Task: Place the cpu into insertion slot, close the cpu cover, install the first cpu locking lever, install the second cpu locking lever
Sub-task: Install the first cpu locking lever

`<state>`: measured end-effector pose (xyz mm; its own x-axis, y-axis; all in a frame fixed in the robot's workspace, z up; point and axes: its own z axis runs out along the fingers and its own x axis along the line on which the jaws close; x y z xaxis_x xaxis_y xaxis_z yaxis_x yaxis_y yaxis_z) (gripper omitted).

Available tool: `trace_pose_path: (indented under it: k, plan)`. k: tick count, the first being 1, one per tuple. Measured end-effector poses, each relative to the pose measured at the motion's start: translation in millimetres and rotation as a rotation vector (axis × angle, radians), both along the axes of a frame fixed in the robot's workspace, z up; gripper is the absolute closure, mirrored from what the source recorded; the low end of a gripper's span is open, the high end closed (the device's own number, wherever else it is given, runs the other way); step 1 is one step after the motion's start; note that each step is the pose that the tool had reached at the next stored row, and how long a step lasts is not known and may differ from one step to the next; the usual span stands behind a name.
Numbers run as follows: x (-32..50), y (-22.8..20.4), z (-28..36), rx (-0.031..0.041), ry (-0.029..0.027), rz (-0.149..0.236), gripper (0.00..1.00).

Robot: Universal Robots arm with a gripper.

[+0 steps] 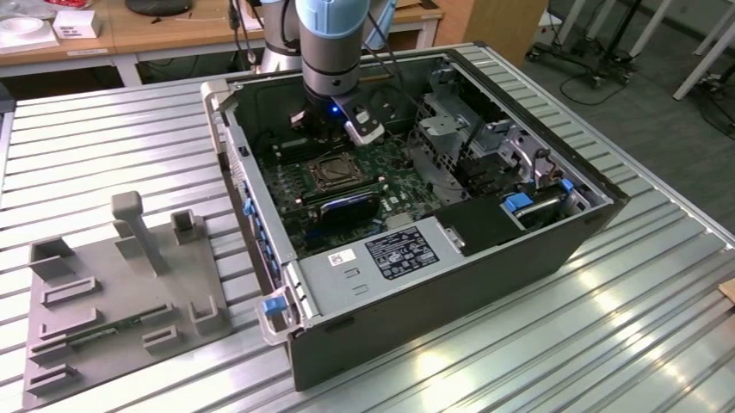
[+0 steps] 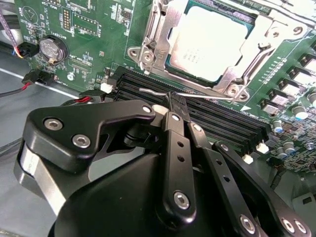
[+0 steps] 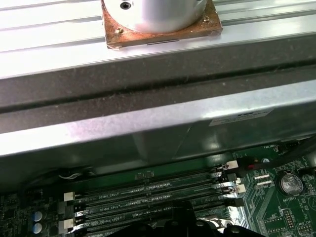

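In the second wrist view the pale silvery cpu (image 2: pixel 207 42) lies flat in the insertion slot (image 1: pixel 333 169) on the green motherboard. The silvery cpu cover (image 2: pixel 165 29) is folded down around it, so the chip shows through the cut-out. A thin metal locking lever (image 2: pixel 207 95) runs along the socket's edge beside the memory slots. My gripper (image 2: pixel 177 98) is shut, its black fingers (image 2: pixel 177 148) pressed together, their tips right at this lever. In the exterior view the gripper (image 1: pixel 323 120) hangs inside the open computer case, just beyond the socket.
Black memory slots (image 2: pixel 222 121) lie between the gripper and the socket. A coin battery (image 2: pixel 53 49) and red-black wires sit off to one side. The case wall (image 1: pixel 247 198) and drive cage (image 1: pixel 460 129) hem in the board. A grey fixture plate (image 1: pixel 115 301) rests on the exterior view's left.
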<state>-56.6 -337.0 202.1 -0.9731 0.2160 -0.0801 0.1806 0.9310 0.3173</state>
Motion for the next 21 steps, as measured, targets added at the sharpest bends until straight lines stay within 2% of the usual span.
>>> trace_pose_path:
  k: [12,18,21]
  plan:
    - [0.0,1.5,-0.2,-0.0001,0.0001,0.000,0.89]
    - [0.0,1.6,-0.3,0.0134,-0.0001,0.000,0.89]
    - [0.0,1.5,-0.2,0.0140,0.0001,0.000,0.89]
